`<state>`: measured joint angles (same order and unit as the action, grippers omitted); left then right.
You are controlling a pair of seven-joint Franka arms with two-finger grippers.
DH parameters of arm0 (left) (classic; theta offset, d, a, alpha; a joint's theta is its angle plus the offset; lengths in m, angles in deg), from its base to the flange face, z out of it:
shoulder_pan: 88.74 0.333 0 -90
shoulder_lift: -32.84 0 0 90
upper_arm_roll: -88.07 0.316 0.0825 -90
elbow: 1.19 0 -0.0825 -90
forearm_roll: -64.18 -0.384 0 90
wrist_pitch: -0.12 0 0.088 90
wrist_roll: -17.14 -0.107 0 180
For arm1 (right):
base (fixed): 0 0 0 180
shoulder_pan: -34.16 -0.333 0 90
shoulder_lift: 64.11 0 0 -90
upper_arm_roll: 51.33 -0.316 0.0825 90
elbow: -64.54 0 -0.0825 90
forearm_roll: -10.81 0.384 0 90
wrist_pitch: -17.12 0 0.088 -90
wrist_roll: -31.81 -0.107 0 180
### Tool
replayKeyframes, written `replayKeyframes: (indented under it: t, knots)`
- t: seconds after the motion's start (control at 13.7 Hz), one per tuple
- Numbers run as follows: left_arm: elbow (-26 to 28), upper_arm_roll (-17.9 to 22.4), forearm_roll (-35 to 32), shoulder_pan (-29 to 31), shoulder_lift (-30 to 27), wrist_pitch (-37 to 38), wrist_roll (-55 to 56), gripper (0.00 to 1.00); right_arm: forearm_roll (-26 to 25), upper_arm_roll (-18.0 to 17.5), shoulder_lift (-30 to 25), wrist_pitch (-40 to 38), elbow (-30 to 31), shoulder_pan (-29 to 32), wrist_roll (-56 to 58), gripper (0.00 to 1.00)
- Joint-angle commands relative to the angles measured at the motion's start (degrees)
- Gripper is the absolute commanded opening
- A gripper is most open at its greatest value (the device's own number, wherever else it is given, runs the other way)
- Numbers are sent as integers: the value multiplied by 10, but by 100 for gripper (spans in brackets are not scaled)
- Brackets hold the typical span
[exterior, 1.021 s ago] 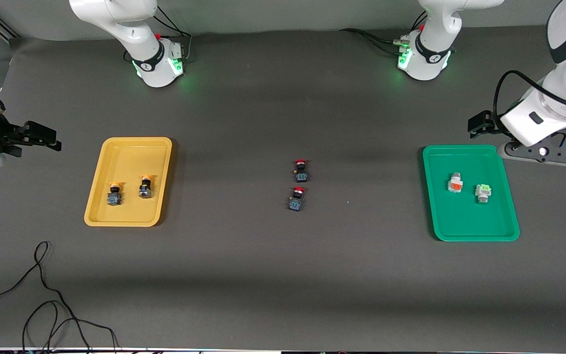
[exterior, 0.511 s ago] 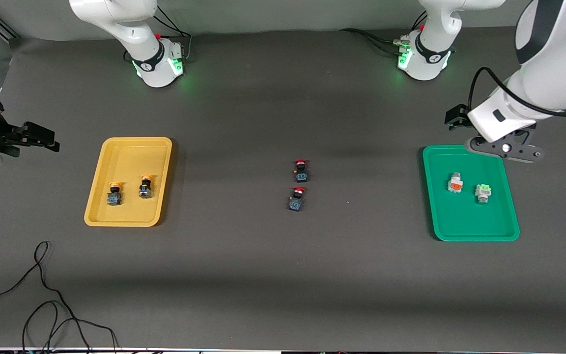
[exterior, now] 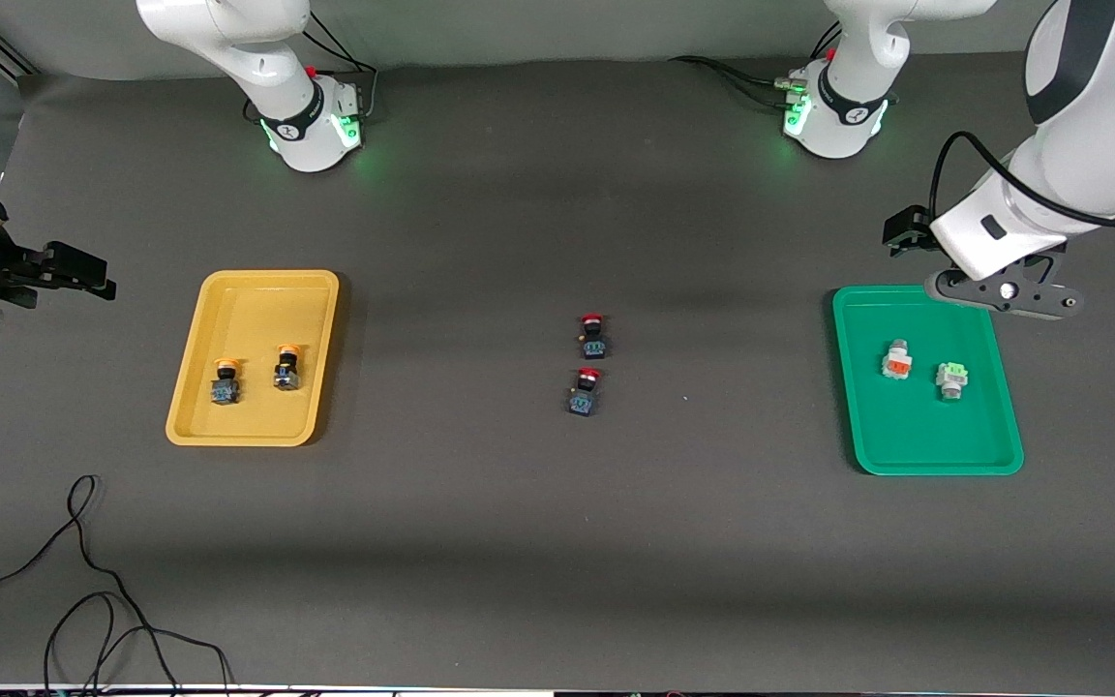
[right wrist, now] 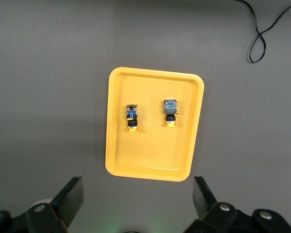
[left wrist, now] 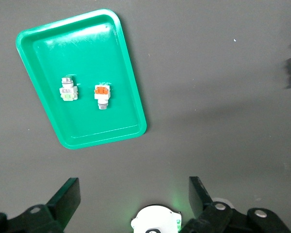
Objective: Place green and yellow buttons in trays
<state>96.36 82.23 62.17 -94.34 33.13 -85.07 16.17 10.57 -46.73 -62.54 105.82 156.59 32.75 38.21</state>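
Observation:
Two yellow-capped buttons (exterior: pixel 225 380) (exterior: pixel 286 368) lie in the yellow tray (exterior: pixel 257 300); the right wrist view shows them (right wrist: pixel 131 116) (right wrist: pixel 170 111) in that tray (right wrist: pixel 150 160). The pale green button (exterior: pixel 951 378) lies in the green tray (exterior: pixel 916 436); it also shows in the left wrist view (left wrist: pixel 68 91) in that tray (left wrist: pixel 97 126). My left gripper (exterior: pixel 1003 292) (left wrist: pixel 133 194) hangs open and empty over the green tray's rim on the robots' side. My right gripper (exterior: pixel 98 276) (right wrist: pixel 138 194) is open and empty, up over the table at the right arm's end, beside the yellow tray.
An orange-faced grey-white switch (exterior: pixel 896 360) (left wrist: pixel 102 95) lies in the green tray beside the green button. Two red-capped switches (exterior: pixel 593 336) (exterior: pixel 585 391) lie mid-table between the trays. A black cable (exterior: pixel 83 581) loops near the front edge at the right arm's end.
My left gripper has swung from beside the green tray to over its rim on the robots' side. The right gripper has barely shifted. No button has moved.

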Motion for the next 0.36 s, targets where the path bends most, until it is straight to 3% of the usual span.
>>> replayKeyframes:
  t: [0.0,0.29]
  knots:
    - [-5,4,-2,0,-4,-4,6,100,-10,-6,0,-2,-9,2,-15,100]
    - [-6,4,-7,23,-2,-8,6,100,-10,-6,0,-2,-8,3,-14,100]
